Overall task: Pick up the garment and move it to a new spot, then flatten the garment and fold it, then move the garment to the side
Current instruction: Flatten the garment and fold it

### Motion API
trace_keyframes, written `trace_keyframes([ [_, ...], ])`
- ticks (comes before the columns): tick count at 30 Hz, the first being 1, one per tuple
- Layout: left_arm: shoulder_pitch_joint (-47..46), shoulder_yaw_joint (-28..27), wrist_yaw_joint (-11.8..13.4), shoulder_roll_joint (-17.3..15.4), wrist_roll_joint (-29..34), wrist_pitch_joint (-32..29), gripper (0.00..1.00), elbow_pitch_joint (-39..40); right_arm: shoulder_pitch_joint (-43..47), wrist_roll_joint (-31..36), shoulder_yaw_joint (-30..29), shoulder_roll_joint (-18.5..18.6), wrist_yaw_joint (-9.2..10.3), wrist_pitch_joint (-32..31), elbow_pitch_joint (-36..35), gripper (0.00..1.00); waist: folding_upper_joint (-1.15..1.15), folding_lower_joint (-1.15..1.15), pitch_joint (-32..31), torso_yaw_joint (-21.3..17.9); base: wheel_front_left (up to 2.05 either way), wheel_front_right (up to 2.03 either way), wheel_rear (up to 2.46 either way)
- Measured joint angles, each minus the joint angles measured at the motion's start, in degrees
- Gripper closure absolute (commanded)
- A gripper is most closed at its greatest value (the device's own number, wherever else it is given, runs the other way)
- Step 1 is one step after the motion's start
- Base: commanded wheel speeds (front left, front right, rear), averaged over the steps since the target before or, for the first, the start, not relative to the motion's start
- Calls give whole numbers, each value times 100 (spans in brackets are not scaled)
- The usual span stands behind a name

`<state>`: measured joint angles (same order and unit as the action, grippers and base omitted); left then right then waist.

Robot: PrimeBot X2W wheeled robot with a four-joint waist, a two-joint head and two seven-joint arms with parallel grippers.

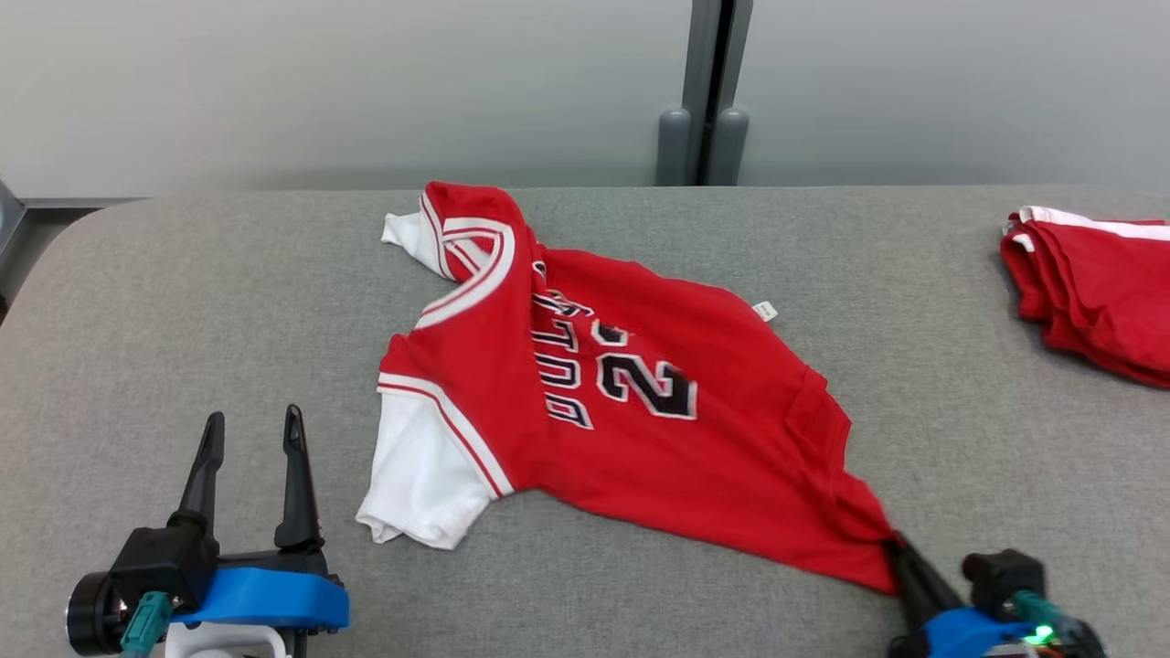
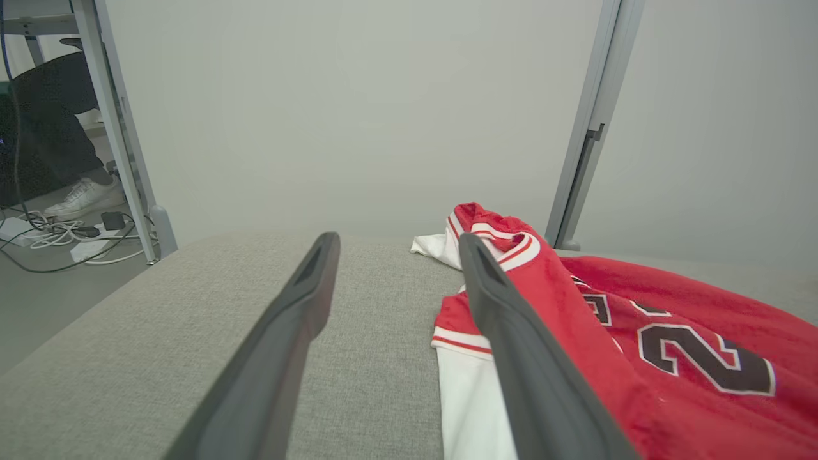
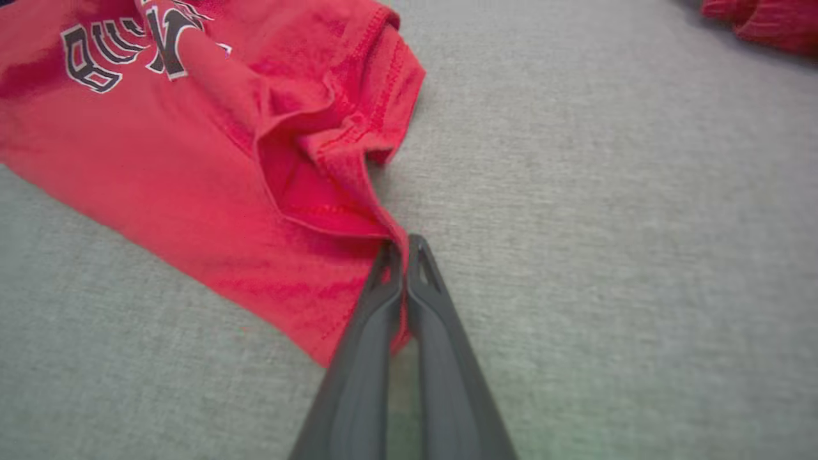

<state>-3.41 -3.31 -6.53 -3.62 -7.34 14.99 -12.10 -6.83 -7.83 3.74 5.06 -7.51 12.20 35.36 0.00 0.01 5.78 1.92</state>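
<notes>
Now the red shirt [image 1: 622, 402] lies in the middle of the gray table [image 1: 183, 302]. It has white sleeves, a red and white collar, dark letters and a big 2. The collar points to the far left and the bottom edge points to the near right. The shirt is not flat. The collar end is folded over, and the cloth is bunched up by the near right corner. A small white tag [image 1: 765, 311] sticks out on its far side.

The right gripper [image 3: 403, 249] is at the near right. Its 2 fingers are squeezed together on the bottom corner of the shirt, with red cloth pinched between the tips. That corner is pulled out to a point.

The left gripper [image 1: 254, 416] is at the near left, beside a white sleeve but not touching it. Its 2 fingers are spread apart with nothing between them.

A pile [image 1: 1097, 292] of red cloth sits at the right edge of the table, well apart from the shirt. Behind the table is a pale wall [image 1: 366, 82] with a gray post [image 1: 708, 91]. The left wrist view has a white shoe [image 2: 83, 195] and some cables [image 2: 57, 233] on the floor.
</notes>
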Motion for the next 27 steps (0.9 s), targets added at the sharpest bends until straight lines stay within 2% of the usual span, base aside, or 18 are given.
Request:
trace_keyframes([
  [6, 32, -11, -8, 19, 38, 0, 0, -73, -1, -29, -737, 422, 1, -10, -75, 100, 0, 0, -104, -107, 0, 0, 0],
  [11, 41, -5, -22, 26, 46, 1, 0, -89, 104, -65, -976, 512, 1, -232, -152, 100, 0, 0, -156, -128, 0, 0, 0],
  [12, 50, -5, -34, 27, 46, 1, 0, -89, 138, -97, -964, 506, 1, -264, -164, 93, 0, 0, -161, -133, 0, 0, 0],
  [13, 66, -7, -34, 29, 46, 0, 0, -87, 162, -100, -944, 502, 1, -269, -189, 23, 0, 0, -164, -137, 0, 0, 0],
  [14, 77, -7, -35, 32, 46, 0, 0, -88, 174, -105, -932, 498, 1, -280, -222, 0, 0, 0, -166, -142, 0, 0, 0],
  [21, 105, -43, -42, 37, 56, 0, 0, -98, 169, -64, -949, 361, 2, -53, -610, 0, 0, 0, -210, -203, 0, 0, 0],
  [27, 207, -76, -54, 43, 88, 1, 0, -109, 152, 53, -937, 157, 2, 174, -1414, 0, 0, 0, -315, -252, 0, 0, 0],
])
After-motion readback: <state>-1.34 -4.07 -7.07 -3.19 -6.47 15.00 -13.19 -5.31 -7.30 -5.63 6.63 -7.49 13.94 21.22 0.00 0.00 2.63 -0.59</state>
